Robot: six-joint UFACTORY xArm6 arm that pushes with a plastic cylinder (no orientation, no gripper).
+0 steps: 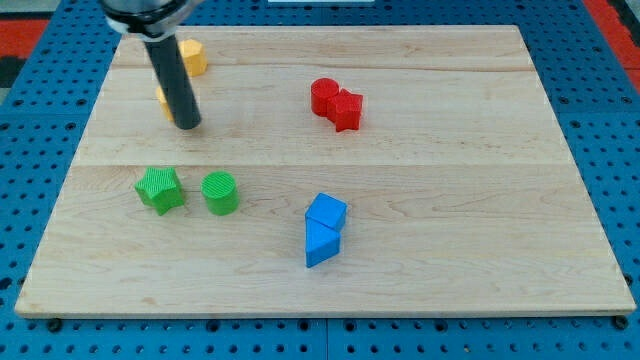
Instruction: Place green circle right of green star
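Observation:
The green star point(160, 189) lies at the view's left on the wooden board point(450, 200). The green circle point(220, 193) stands just to the star's right, a small gap between them. My tip point(187, 123) rests on the board above and between the two green blocks, clear of both. The dark rod rises from it to the view's top left.
A yellow block point(193, 57) sits at the top left and another yellow block point(162, 99) is partly hidden behind the rod. A red circle point(324, 96) touches a red star point(346, 109) at upper centre. Two blue blocks point(324, 229) touch at lower centre.

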